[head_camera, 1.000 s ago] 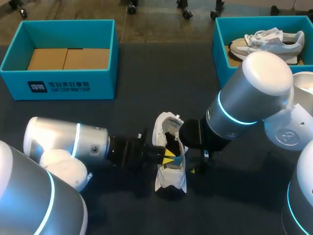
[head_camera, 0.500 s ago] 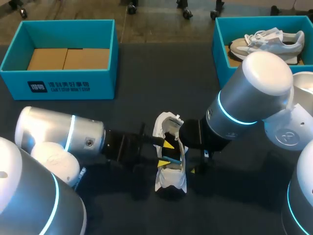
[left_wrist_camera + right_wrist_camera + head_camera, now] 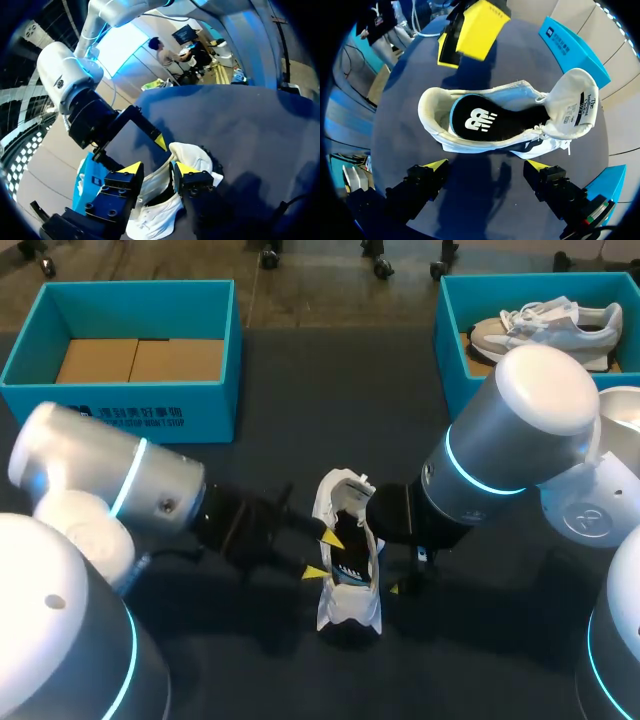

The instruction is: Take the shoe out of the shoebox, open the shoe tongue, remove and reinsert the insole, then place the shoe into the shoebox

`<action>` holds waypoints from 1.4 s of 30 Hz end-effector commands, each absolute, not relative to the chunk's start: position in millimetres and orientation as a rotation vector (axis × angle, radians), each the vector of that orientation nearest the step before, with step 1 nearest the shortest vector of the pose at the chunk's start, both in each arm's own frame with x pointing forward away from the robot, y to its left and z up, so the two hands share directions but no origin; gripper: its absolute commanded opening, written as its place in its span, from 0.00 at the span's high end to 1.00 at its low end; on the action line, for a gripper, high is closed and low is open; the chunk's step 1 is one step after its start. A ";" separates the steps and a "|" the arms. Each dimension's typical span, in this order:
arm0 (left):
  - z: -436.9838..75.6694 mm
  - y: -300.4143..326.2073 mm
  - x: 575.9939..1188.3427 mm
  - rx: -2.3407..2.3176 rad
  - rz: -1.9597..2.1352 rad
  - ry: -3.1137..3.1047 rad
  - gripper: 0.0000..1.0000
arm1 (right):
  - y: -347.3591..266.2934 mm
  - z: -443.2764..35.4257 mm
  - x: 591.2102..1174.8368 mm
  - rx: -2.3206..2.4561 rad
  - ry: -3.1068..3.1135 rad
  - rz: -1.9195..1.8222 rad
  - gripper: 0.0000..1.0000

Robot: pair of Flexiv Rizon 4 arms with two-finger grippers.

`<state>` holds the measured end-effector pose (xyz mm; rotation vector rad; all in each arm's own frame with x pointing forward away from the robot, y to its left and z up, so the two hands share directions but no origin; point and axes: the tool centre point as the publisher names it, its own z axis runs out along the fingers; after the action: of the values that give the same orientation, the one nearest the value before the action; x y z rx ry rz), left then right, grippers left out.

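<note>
shoe likely light, soft upper | best hold: heel collar | left gripper spread, empty | right gripper spread, empty

- Shoe: white low trainer, upright on its sole at the middle of the dark table, near side. It lies lengthwise near-to-far, tongue end far.
- Tongue: white, pulled open and folded back over the toe, with a printed label on its inner face.
- Insole: black with a white logo and pale blue edge, lying flat inside the shoe.
- Left shoebox: teal, lidless, far left, brown card floor bare.
- Right shoebox: teal, lidless, far right, holding a grey-white trainer.
</note>
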<state>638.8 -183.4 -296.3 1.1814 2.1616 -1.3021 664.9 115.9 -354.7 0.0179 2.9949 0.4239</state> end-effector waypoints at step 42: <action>-230.1 -170.2 662.7 2.175 -0.397 2.523 1.00 | -30.7 -293.3 655.7 -0.169 3.023 0.395 0.00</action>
<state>662.8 -168.0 -236.5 1.9373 2.3563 -0.6763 657.4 -30.4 -293.3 -0.1696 3.0255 0.3966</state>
